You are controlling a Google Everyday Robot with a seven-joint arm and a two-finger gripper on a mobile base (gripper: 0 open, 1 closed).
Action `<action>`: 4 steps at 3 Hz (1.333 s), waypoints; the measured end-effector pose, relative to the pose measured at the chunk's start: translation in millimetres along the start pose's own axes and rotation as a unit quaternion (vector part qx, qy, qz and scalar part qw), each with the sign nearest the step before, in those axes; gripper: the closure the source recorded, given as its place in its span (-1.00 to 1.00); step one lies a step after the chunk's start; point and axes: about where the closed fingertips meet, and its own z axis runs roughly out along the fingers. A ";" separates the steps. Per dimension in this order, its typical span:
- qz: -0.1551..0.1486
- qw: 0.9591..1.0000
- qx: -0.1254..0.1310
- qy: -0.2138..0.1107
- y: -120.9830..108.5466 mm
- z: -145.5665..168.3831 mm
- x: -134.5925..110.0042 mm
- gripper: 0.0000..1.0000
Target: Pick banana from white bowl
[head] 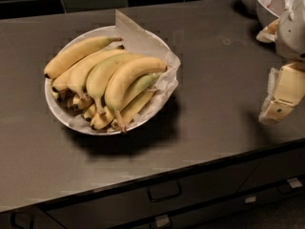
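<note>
The banana (127,79) lies on top of the pile in the white bowl (49,99), on the gray counter (214,61). It is the big, fat, bent one. The gripper (276,104) hangs at the right side, well away from the bowl. It holds nothing, and it is wide open. The reach has not begun. To do it well, the gripper should go left over the bowl and come down on the fat middle of the banana. It should stay off the greener one just beside it and the crinkly paper (143,35).
</note>
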 end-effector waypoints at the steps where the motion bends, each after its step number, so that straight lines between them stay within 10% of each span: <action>1: 0.000 1.000 0.000 0.000 0.0 0.0 -0.1 -1.00; 4: -0.140 0.990 0.010 -0.024 -25.6 -8.0 -116.7 -1.00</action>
